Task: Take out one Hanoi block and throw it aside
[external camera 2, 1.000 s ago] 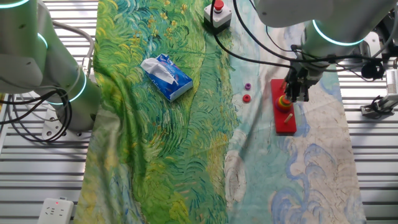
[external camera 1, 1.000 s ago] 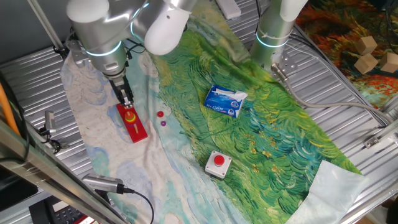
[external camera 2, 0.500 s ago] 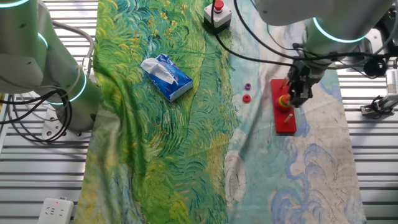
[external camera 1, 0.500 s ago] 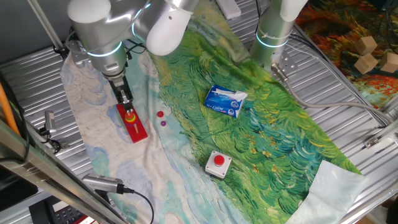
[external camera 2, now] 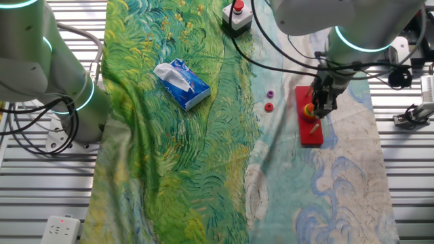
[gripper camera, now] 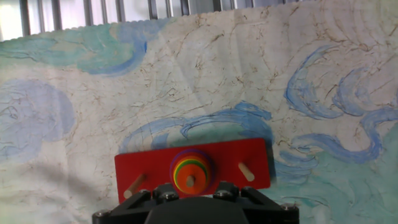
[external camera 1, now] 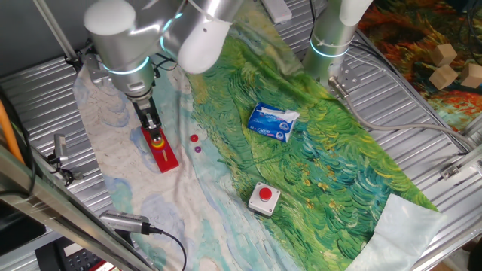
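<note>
Claw (external camera 1: 156, 133) low over the stack of discs (gripper camera: 190, 170) on the red peg base (external camera 1: 160, 149); its jaws are apart.

Hanoi block (external camera 1: 193, 138), a tiny orange-red disc, lies flat on the cloth beside the base, apart from the claw, with the tiny purple disc (external camera 1: 199, 148) just next to it; being round, it shows no long axis. A painted cloth of green swirls and pale blue waves (external camera 2: 169, 169) covers the ribbed metal counter (external camera 1: 422, 150). A tissue pack (external camera 1: 273, 122) and a red push button (external camera 1: 264, 196) also sit on the cloth.
</note>
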`<state>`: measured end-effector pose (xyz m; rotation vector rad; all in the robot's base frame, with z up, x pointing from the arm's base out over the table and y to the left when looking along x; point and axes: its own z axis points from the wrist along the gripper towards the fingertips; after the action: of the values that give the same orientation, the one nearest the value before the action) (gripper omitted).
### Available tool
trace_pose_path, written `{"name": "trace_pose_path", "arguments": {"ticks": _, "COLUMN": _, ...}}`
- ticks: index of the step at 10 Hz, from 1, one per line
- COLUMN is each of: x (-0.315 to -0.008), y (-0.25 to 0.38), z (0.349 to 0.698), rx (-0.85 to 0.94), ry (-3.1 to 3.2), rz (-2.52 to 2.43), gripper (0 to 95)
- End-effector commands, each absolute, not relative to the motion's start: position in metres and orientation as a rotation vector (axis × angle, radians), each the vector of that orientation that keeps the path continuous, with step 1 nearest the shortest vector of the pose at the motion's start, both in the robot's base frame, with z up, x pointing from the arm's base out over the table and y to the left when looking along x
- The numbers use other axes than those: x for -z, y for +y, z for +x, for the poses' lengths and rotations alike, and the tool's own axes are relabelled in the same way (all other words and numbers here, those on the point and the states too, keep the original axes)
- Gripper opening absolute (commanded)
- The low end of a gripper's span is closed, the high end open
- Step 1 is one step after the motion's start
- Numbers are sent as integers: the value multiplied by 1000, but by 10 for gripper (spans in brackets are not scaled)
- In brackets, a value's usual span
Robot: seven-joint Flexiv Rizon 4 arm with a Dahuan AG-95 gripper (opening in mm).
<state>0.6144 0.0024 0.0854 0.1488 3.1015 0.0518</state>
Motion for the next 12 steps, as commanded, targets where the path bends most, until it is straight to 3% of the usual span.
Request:
{"name": "trace_pose_path", "arguments": {"ticks": 1, "x": -83, "y": 2, "z": 615, "rx": -49, "ry": 3091, "rz": 153, "gripper": 380}}
{"name": "trace_pose_path", "arguments": {"ticks": 12, "x": -70, "y": 6, "z": 616, "rx": -49, "ry": 3054, "rz": 167, "gripper": 380}}
